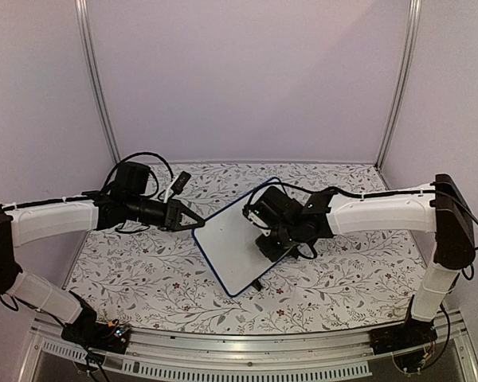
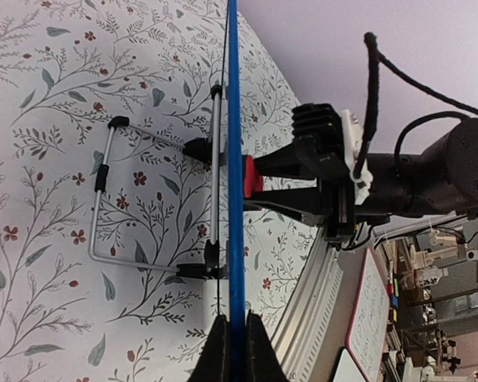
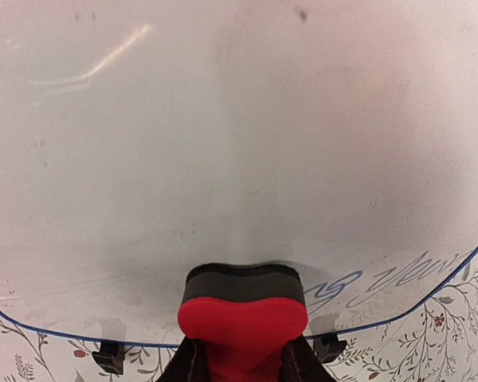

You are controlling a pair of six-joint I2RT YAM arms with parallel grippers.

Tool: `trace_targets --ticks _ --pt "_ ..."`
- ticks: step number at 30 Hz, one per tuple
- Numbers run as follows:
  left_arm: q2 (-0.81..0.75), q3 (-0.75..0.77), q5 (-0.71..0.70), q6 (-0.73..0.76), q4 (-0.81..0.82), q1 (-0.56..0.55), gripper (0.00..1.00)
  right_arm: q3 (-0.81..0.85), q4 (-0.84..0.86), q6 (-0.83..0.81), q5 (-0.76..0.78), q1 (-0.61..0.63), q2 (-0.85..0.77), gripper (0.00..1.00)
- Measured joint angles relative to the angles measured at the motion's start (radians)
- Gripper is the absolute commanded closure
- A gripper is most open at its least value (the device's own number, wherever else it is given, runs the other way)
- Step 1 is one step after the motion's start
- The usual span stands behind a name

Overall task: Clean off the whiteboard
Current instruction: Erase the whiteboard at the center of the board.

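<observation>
The whiteboard (image 1: pixel 231 247), white with a thin dark-blue frame, stands tilted in the middle of the table. My left gripper (image 1: pixel 197 222) is shut on its left edge; in the left wrist view the blue frame (image 2: pixel 235 199) runs straight up between the closed fingertips (image 2: pixel 216 350). My right gripper (image 1: pixel 272 248) is shut on a red block with a dark felt face (image 3: pixel 243 306) and presses it against the board surface (image 3: pixel 223 143). Blue handwritten lines (image 3: pixel 382 280) remain just right of the block, near the board's lower edge. The block also shows edge-on in the left wrist view (image 2: pixel 252 175).
The table carries a floral-patterned cloth (image 1: pixel 143 270). The board's wire stand with black feet (image 2: pixel 155 207) rests on the cloth behind it. An aluminium rail (image 1: pixel 247 350) runs along the near edge. Purple walls close in the back and sides.
</observation>
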Motion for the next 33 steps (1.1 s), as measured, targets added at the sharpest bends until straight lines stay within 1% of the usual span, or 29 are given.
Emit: trace_targets --ticks 4,8,11,22,29,33 --pt "0.000 0.000 0.003 0.000 0.000 0.000 1.00 0.070 0.015 -0.019 0.022 -0.007 0.001 0.75" --pt "0.000 0.000 0.005 0.000 0.000 0.000 1.00 0.078 0.024 -0.033 0.026 -0.011 0.006 0.75" --pt "0.000 0.000 0.000 -0.001 -0.003 0.000 1.00 0.057 0.030 -0.033 0.024 -0.013 0.013 0.75" --pt "0.000 0.000 -0.005 -0.001 -0.004 0.000 1.00 -0.126 0.038 0.021 -0.014 -0.013 -0.010 0.76" --pt "0.000 0.000 -0.002 -0.003 -0.001 0.000 1.00 -0.117 0.024 0.027 -0.017 -0.013 -0.011 0.76" --pt "0.000 0.000 0.000 -0.003 -0.001 0.000 1.00 -0.054 0.012 0.014 -0.011 -0.013 -0.011 0.76"
